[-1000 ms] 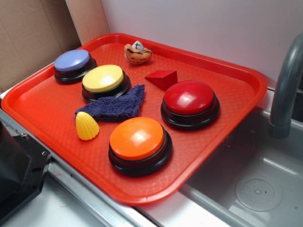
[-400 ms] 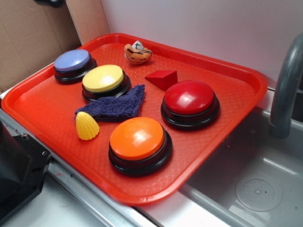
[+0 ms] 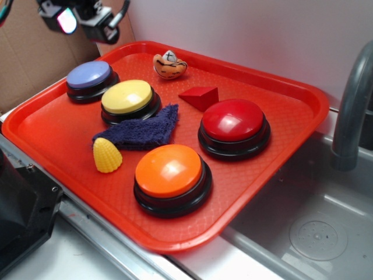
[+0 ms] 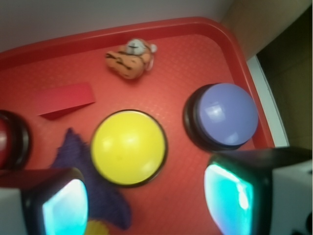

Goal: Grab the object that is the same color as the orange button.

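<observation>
With the fingers [image 4: 142,200] spread wide and empty, the orange toy [image 3: 169,66] behind the yellow button [image 3: 127,97] should be approached from above and straddled squarely, clear of the red wedge [image 3: 200,97].

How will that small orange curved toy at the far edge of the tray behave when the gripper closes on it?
The small orange toy looks glossy and rounded, so it may slip between the fingers. It rests on a curved underside, so a nudge would probably rock or spin it. Being far smaller than the orange button, it is likely light.
</observation>
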Tool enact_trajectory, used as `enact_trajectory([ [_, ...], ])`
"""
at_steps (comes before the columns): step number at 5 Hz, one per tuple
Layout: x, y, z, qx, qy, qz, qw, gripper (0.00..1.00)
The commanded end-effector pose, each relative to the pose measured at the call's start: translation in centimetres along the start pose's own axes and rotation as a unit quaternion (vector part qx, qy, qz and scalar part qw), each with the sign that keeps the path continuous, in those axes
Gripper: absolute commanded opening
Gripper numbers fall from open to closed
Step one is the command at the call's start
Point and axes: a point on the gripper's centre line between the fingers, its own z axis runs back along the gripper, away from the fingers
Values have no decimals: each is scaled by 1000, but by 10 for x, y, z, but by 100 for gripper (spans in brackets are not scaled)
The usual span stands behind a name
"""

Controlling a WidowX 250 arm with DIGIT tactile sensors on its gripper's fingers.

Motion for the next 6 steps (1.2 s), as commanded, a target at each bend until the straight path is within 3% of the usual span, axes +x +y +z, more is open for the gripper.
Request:
enact_trajectory([
  [1,68,-7,-40,15,-28,1,1000,100],
  [3,105,-33,-44,-4,-38,-5,999,100],
  [4,115,-34,-57,-8,-27,-2,1000,100],
  [5,108,-25,-81,10,8,-1,1000,100],
  [6,106,-21,-105,10,33,-2,999,100],
])
